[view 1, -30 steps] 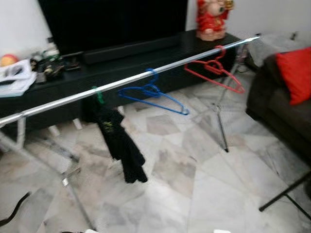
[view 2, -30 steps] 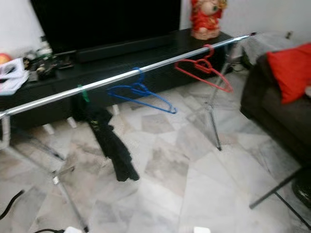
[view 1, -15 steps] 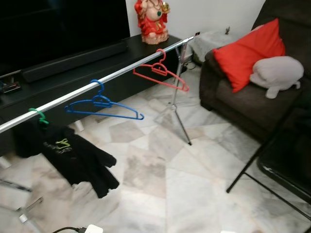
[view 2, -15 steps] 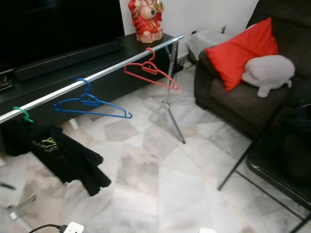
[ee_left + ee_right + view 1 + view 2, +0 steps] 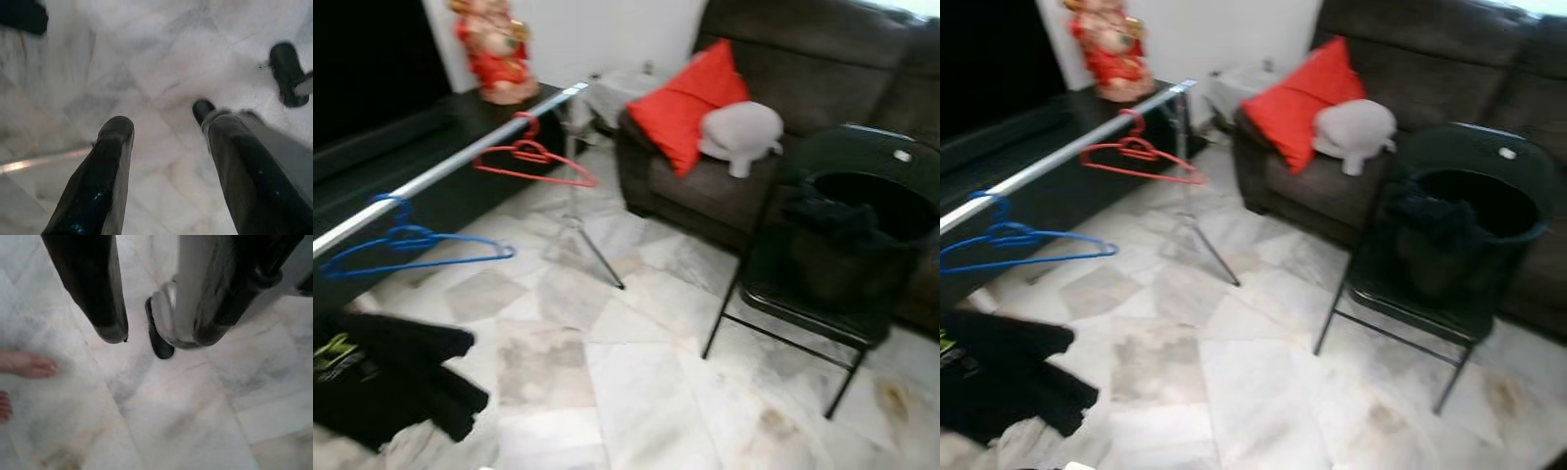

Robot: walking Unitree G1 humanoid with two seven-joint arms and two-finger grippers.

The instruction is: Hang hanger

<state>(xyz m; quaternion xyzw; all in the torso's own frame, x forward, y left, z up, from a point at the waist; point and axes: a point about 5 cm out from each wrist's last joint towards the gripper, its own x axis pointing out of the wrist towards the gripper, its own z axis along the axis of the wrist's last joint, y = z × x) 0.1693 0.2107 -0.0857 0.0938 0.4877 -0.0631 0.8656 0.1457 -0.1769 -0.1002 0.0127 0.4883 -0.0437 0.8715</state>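
Observation:
A silver clothes rail (image 5: 460, 162) runs across the left of the room. A red hanger (image 5: 533, 162) hangs near its far end and a blue hanger (image 5: 406, 257) nearer to me. A black garment (image 5: 386, 377) hangs low at the near left. My left gripper (image 5: 160, 119) is open over the marble floor, with nothing between its fingers (image 5: 115, 147). My right gripper (image 5: 151, 330) is also open and empty above the floor.
A dark sofa (image 5: 705, 186) with a red cushion (image 5: 690, 98) and a grey plush (image 5: 741, 132) stands at the back right. A black folding chair (image 5: 803, 304) carries a black basket (image 5: 867, 211). A red figurine (image 5: 494, 44) sits on the TV bench. A person's bare toes (image 5: 27, 366) are on the floor.
The camera has swung to the right: the rail and hangers slid to the left of the picture, and more of the sofa and the folding chair came into view.

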